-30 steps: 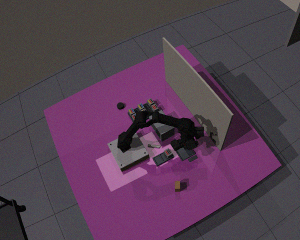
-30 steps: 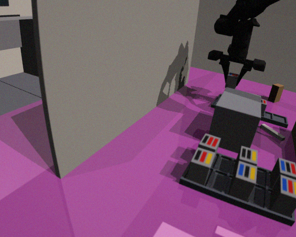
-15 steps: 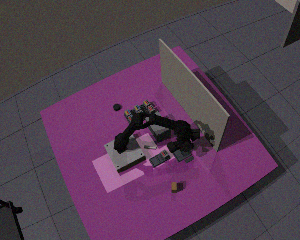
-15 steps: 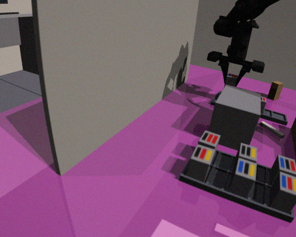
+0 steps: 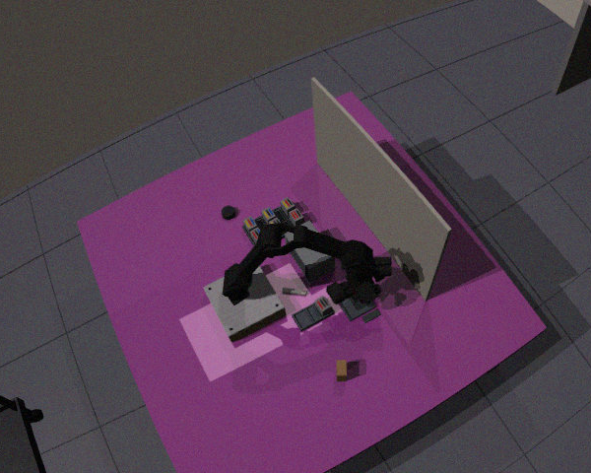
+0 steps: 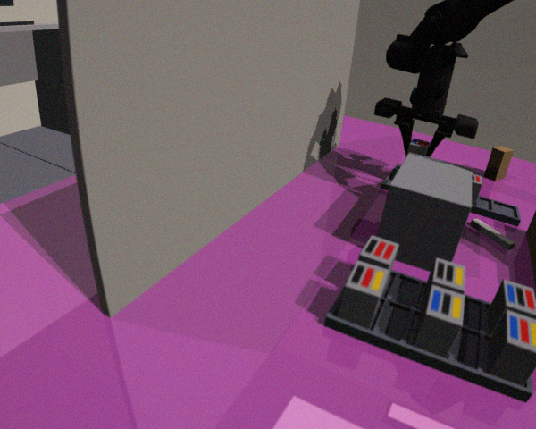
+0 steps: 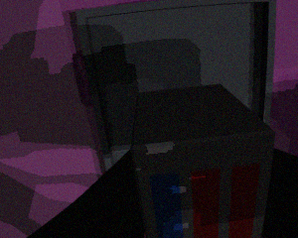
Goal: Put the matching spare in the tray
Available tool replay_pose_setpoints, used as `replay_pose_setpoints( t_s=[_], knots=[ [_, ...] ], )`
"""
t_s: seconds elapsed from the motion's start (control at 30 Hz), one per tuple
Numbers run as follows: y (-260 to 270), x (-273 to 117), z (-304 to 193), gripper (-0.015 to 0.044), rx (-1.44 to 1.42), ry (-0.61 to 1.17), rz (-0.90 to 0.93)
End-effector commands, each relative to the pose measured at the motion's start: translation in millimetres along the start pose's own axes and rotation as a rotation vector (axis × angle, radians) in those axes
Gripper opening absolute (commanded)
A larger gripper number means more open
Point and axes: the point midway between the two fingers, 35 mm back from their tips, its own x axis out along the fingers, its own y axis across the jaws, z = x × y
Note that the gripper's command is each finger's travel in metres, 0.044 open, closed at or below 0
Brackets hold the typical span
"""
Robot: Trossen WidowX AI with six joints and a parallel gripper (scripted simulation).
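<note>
My gripper (image 6: pixel 419 153) (image 7: pixel 187 151) is shut on a dark spare unit (image 6: pixel 419 145) (image 7: pixel 184 111) whose label has one blue and two red stripes. The unit is upright and low over the dark square tray (image 5: pixel 358 311) (image 7: pixel 272 55); whether it touches the floor of the tray is hidden. A unit with red on its label (image 5: pixel 323 305) (image 6: pixel 476 183) stands at one end of a small dark holder (image 5: pixel 305 318) (image 6: pixel 498 213); its back is not readable. Several striped spares stand in the larger rack (image 6: pixel 397 352). No part code is readable.
A grey box (image 5: pixel 311 254) (image 6: pixel 434 177) stands beside the tray. A tall panel (image 5: pixel 377 172) (image 6: pixel 204 138) rises on one side. An orange block (image 5: pixel 341 371) (image 6: pixel 500 163), a pale bar (image 5: pixel 294 292) (image 6: pixel 492 233) and a black disc (image 5: pixel 228 212) also lie about.
</note>
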Motion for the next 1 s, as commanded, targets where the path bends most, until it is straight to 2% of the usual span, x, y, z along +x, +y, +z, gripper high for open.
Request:
replay_pose_setpoints(
  t_s=[0.0,0.97],
  knots=[
    [-1.0,4.5,-1.0,0.0,0.005,0.003,-0.002],
    [-5.5,27.7,-3.6,0.0,0.005,0.004,-0.002]
  ],
)
